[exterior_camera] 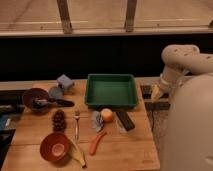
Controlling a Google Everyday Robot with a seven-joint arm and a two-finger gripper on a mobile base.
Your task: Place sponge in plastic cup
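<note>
The sponge, a pale blue-grey foam block, lies at the back left of the wooden table. The plastic cup, dull grey-blue and round, sits just in front and to the left of the sponge, touching or nearly touching it. My gripper is at the end of the white arm, off the table's right edge beside the green tray, far from the sponge and the cup. It holds nothing that I can see.
A green tray stands at the back centre. A dark maroon bowl with a utensil is left of the cup. In front lie a dark cluster, fork, peach, black block, carrot, banana and orange-red bowl.
</note>
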